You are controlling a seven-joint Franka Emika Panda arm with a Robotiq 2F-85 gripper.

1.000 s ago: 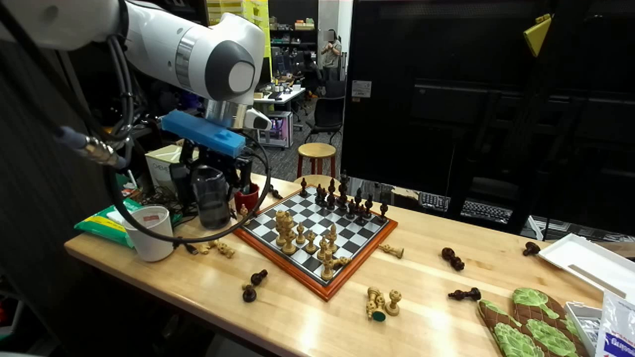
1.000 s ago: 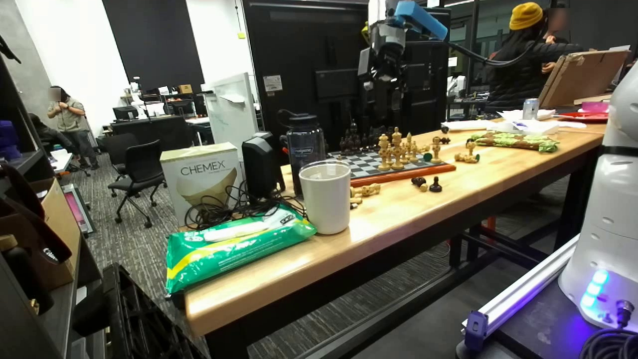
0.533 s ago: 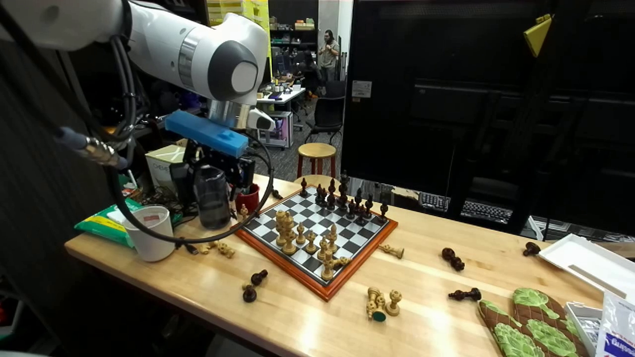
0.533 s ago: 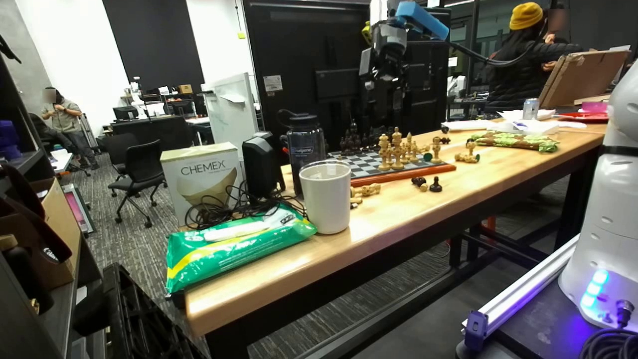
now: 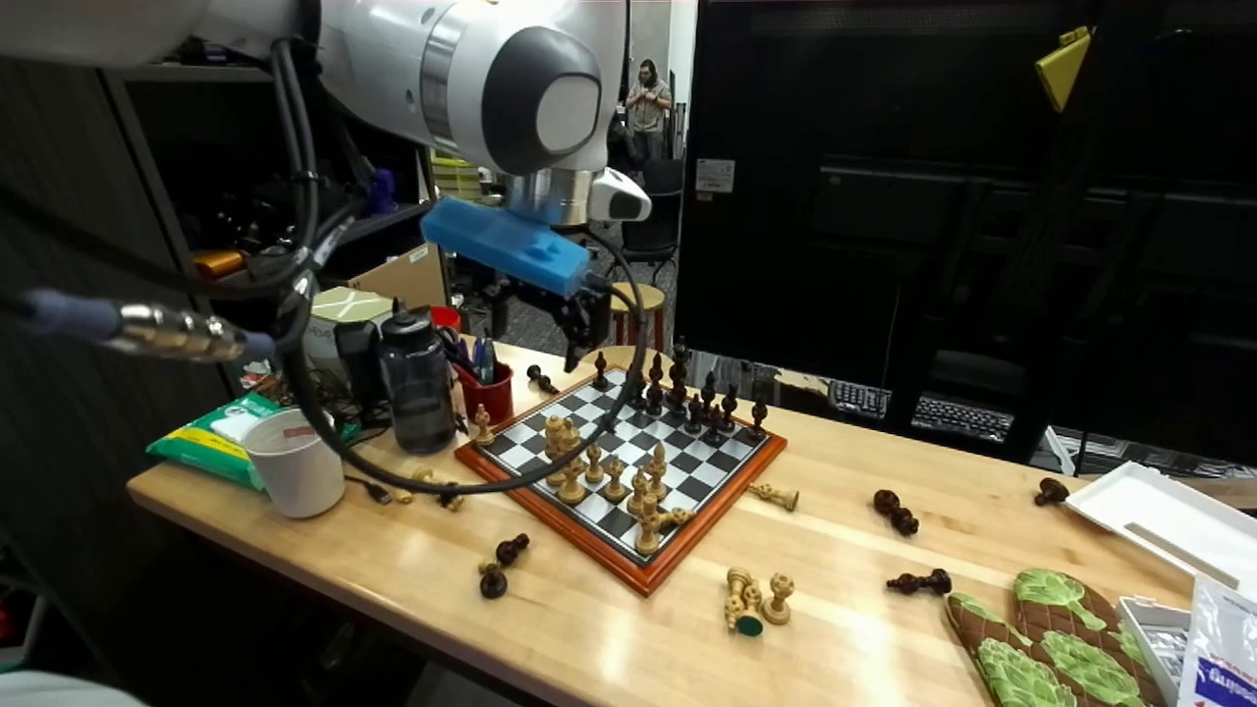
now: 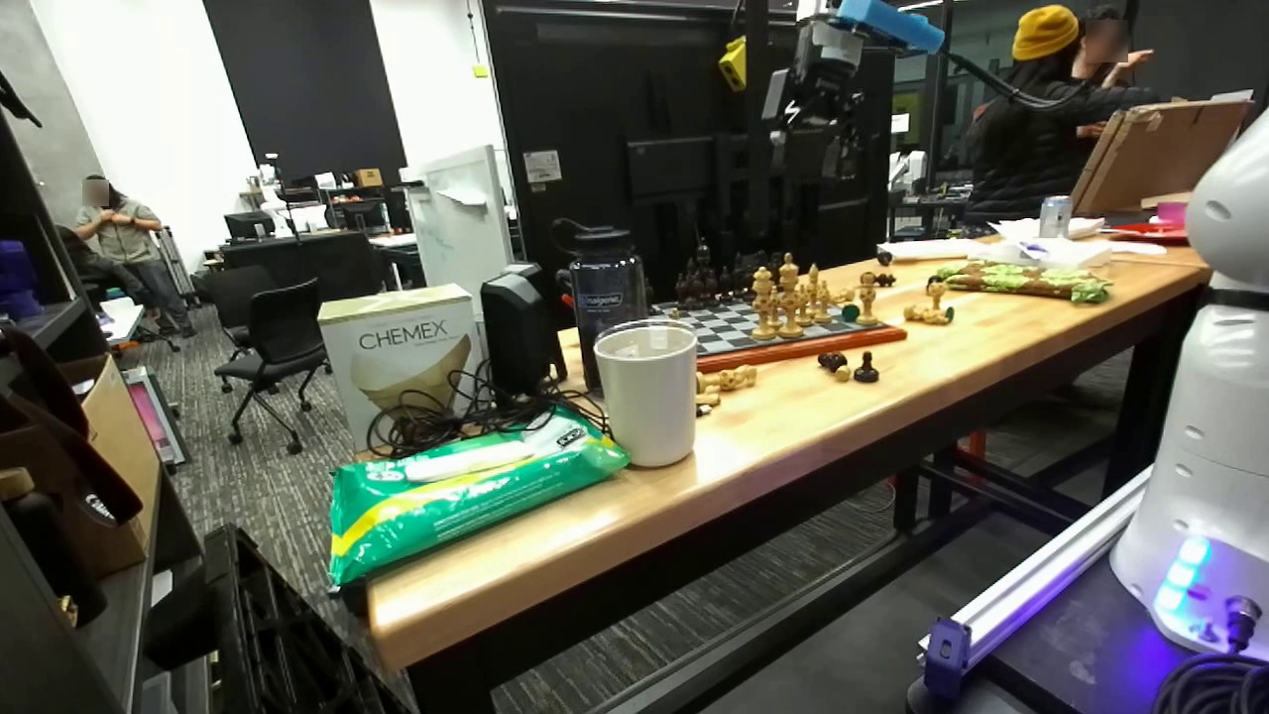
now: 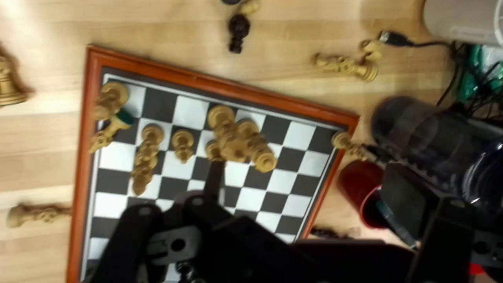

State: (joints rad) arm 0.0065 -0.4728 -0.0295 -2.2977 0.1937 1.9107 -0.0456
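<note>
The gripper (image 7: 312,182) hangs above the chessboard (image 5: 697,466) on the wooden table (image 5: 835,550), fingers (image 7: 408,196) spread wide apart. Light chess pieces (image 5: 657,476) and dark chess pieces (image 5: 679,378) occupy opposite sides of it; a red pen cup (image 5: 488,401) sits just beside its frame.

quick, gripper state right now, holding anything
Gripper: open, fingers spread wide apart in the wrist view, holding nothing.
</note>
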